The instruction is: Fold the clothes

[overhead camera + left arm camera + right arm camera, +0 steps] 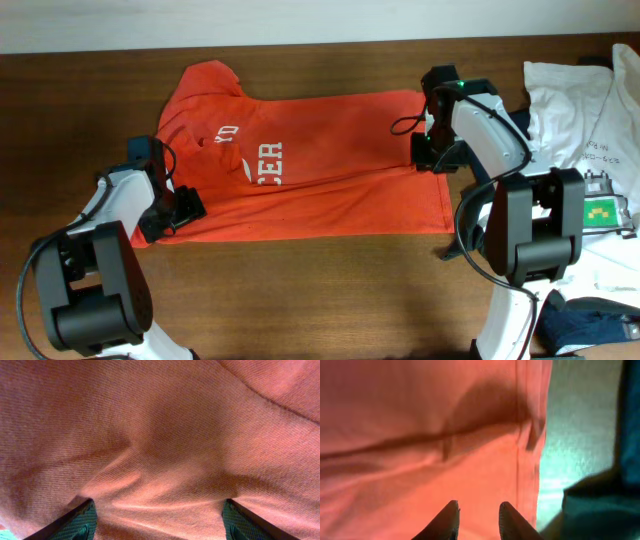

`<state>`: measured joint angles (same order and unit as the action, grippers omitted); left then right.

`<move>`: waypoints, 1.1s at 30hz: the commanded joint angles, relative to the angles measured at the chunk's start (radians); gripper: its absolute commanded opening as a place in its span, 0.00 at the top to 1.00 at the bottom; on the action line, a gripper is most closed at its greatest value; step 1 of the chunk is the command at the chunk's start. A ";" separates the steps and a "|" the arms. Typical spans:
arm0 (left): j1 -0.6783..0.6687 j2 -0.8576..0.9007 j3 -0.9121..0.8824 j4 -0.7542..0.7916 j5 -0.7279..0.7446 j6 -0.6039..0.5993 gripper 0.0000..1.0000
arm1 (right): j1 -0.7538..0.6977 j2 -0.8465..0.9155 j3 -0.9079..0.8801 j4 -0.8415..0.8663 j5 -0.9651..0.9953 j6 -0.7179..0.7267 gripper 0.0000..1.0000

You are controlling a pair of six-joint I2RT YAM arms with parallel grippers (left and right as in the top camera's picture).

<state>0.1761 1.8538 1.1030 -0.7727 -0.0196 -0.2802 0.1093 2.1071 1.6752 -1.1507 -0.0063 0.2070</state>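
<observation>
From my station this looks like a robotics lab setup, not a home: a brown wood-grain desk against a plain pale wall, the left arm and right arm standing at its near edge, loose garments heaped at one end.

Counting off the overhead view.
- Tees: two are showing, one orange tee and one white tee.
- Navy garment: one is definitely lying in the bottom right corner. A dark-blue patch is also showing at the edge of the right wrist view; can't tell if it's a second one.
- Prints: one white lettering block is sitting on the orange tee, one green square on the white.
- Arms: two are working, left arm and right arm, sharing one tabletop.
- Pincers: two, left pincer and right pincer. Each is showing two fingers in its wrist view, four in all.
</observation>
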 commanded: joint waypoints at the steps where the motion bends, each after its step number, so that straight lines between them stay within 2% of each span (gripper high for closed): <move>1: 0.045 0.019 -0.020 -0.002 -0.048 0.012 0.20 | 0.001 -0.027 -0.146 0.012 0.018 0.000 0.69; 6: 0.077 0.019 -0.020 -0.013 -0.049 0.011 0.20 | 0.001 -0.027 -0.289 0.097 0.018 0.001 0.69; 7: 0.081 0.019 -0.020 -0.039 -0.049 0.010 0.20 | 0.002 -0.027 -0.310 0.085 0.017 0.002 0.69; 9: 0.123 0.019 -0.020 -0.135 -0.065 -0.068 0.20 | 0.002 -0.027 -0.339 0.027 -0.011 0.005 0.69; 14: 0.267 0.018 -0.020 -0.241 -0.059 -0.098 0.20 | 0.002 -0.027 -0.359 -0.178 -0.035 0.012 0.69; 19: 0.272 -0.026 -0.020 -0.262 -0.056 -0.098 0.20 | 0.001 -0.027 -0.359 -0.188 -0.035 0.013 0.69; 21: 0.272 -0.124 -0.020 -0.269 -0.057 -0.113 0.20 | 0.001 -0.029 -0.359 -0.182 -0.034 0.012 0.69; 24: 0.272 -0.235 -0.020 -0.236 -0.057 -0.112 0.20 | 0.001 -0.063 -0.328 -0.173 -0.035 0.012 0.69; 25: 0.272 -0.267 -0.020 -0.195 -0.057 -0.112 0.16 | 0.001 -0.104 -0.291 -0.166 -0.035 0.015 0.69; 29: 0.272 -0.253 -0.020 -0.035 -0.102 -0.108 0.16 | 0.000 -0.190 -0.237 -0.147 -0.035 0.019 0.67; 33: 0.272 -0.175 -0.022 -0.012 -0.187 -0.108 0.18 | 0.000 -0.199 -0.237 -0.111 -0.034 0.019 0.65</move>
<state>0.4427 1.6165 1.0809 -0.7906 -0.1253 -0.3840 0.1093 1.9198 1.4296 -1.2915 -0.0418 0.2131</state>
